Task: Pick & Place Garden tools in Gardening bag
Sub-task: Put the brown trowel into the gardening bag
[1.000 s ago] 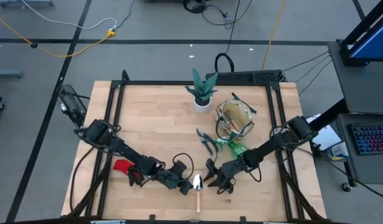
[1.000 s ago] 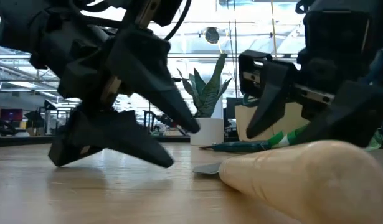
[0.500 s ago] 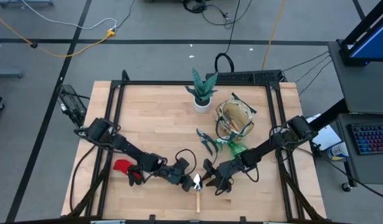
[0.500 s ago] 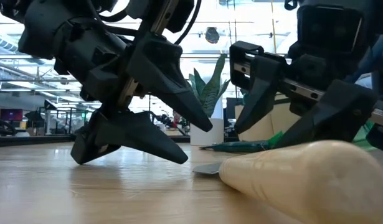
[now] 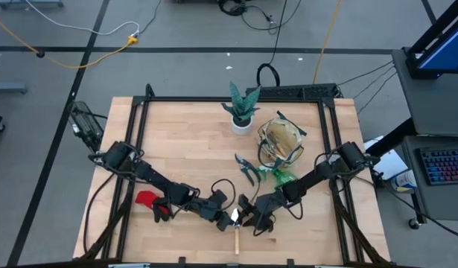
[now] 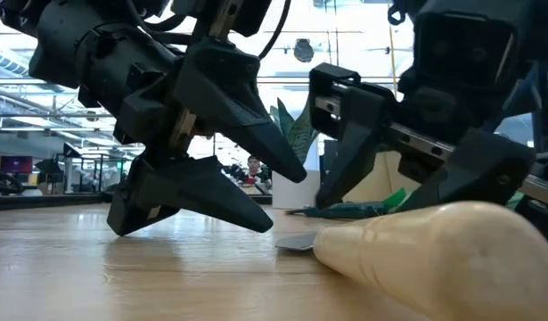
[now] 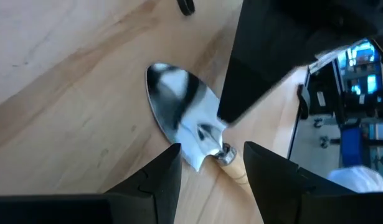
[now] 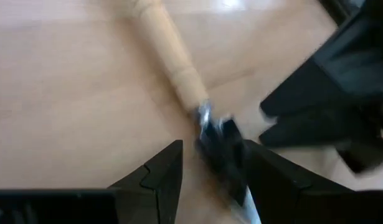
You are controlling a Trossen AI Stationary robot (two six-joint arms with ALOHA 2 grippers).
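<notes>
1. The desk (image 5: 184,141) is pale wood, planked butcher-block style, smooth with a soft satin sheen, framed in black metal rails.
2. The trowel (image 7: 185,130) has a polished, mirror-shiny metal blade, and its handle (image 6: 452,254) is light, smooth, unpainted wood.
3. Both end effectors, left (image 6: 256,192) and right (image 6: 363,178), look like matt black plastic, hard-edged with barely any shine.
4. The gardening bag (image 5: 281,140) is beige cloth, matt, with dark trim.
5. The gloves (image 5: 150,202) are red and black fabric, dull finish.
6. The plant pot (image 5: 242,123) is plain white and smooth.
7. The spray bottle (image 5: 282,177) is green, glossy-ish plastic.
</notes>
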